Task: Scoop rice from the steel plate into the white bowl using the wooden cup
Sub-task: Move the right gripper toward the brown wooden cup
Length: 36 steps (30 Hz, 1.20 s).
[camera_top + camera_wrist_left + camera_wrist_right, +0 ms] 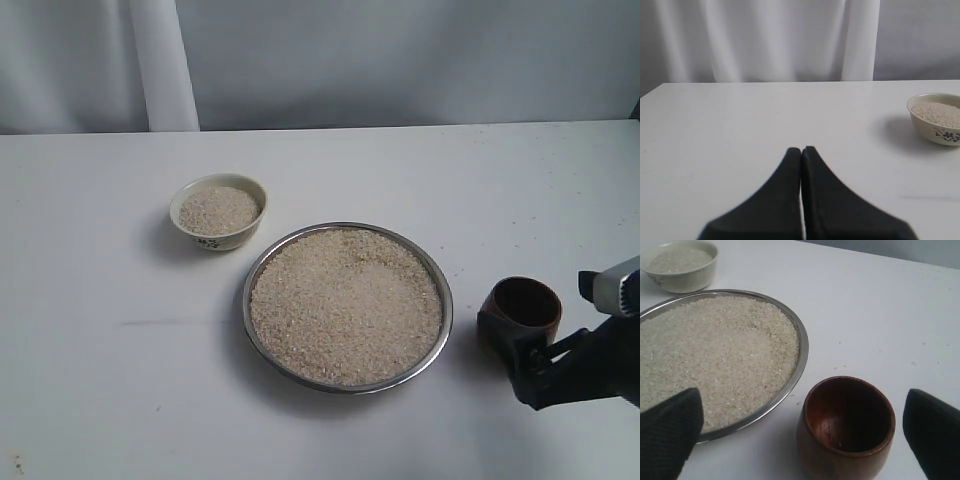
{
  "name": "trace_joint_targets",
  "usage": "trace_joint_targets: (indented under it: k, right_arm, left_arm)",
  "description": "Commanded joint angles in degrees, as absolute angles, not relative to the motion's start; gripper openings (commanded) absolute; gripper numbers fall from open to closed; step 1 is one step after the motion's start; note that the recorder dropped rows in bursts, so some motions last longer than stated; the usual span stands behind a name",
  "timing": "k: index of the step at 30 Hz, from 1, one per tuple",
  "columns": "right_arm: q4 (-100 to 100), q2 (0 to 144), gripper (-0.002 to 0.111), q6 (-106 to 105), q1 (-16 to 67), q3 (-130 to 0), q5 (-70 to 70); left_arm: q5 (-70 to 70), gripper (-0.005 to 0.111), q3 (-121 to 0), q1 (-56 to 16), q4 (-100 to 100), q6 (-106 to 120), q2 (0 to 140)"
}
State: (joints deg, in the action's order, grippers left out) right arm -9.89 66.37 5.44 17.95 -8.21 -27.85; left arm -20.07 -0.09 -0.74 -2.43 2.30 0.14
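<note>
The steel plate (pixel 447 312) lies mid-table, filled with rice (pixel 345 303). Behind it to the left stands the white bowl (pixel 226 241), also holding rice. The wooden cup (pixel 522 308) stands upright and empty on the table just right of the plate. My right gripper (pixel 525 345) is open at the cup. In the right wrist view its fingers (pixel 670 427) stand wide on either side of the cup (pixel 845 440), not touching it, with the plate's rim (pixel 802 345) close by. My left gripper (pixel 801 150) is shut and empty over bare table, the bowl (pixel 940 135) off to one side.
A few stray grains (pixel 840 343) lie on the white table (pixel 100 380) beyond the cup. A pale curtain (pixel 400 60) hangs behind the table's far edge.
</note>
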Motion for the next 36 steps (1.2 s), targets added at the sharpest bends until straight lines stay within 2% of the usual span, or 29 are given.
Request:
trace_joint_targets:
  k: [1,8,15,36]
  right_arm:
    - [-7.68,69.55,0.105,2.47,18.3,-7.8,-30.64]
    - [-4.67,74.13,0.105,-3.04,18.3,-7.45,-35.94]
    - [0.54,77.84,0.105,-7.38,18.3,-2.14,-49.25]
    - [0.0,91.28,0.105,-5.28,18.3,-2.14,-56.74]
  left_arm:
    - [-19.74,0.0,0.0,-0.89,-2.4,2.08,0.0]
    - [-19.74,0.0,0.0,-0.89,-2.4,2.08,0.0]
    - [-19.74,0.0,0.0,-0.89,-2.4,2.08,0.0]
    - [-19.74,0.0,0.0,-0.89,-2.4,2.08,0.0]
